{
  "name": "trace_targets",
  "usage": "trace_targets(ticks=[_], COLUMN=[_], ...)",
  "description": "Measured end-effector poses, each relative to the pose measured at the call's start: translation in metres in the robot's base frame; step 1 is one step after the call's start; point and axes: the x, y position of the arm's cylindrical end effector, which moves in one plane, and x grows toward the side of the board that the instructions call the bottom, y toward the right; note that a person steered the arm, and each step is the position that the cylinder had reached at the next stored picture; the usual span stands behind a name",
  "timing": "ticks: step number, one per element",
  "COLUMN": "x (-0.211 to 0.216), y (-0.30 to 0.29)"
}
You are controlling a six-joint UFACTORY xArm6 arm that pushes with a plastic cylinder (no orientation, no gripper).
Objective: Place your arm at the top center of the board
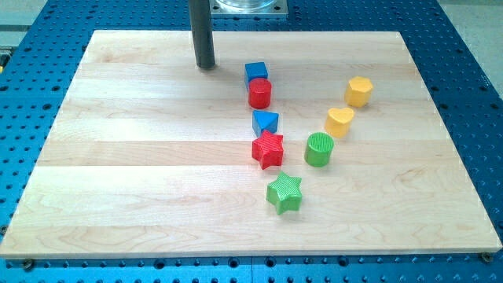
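Note:
My tip (206,66) rests on the wooden board (141,157) near its top edge, a little left of centre. It touches no block. To its right lie a blue cube (255,72) and a red cylinder (260,93) touching it below. Further down are a blue triangle (266,123), a red star (268,149) and a green star (284,193). At the right are a yellow hexagon (359,91), a yellow heart (339,121) and a green cylinder (319,149).
The board lies on a blue perforated table (471,94). The arm's metal mount (247,6) shows at the view's top, behind the board's top edge.

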Motion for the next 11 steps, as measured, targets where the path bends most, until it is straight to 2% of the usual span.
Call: trace_targets(ticks=[4, 5, 6, 11], x=[-0.002, -0.035, -0.047, -0.061], y=[-0.001, -0.017, -0.015, -0.014])
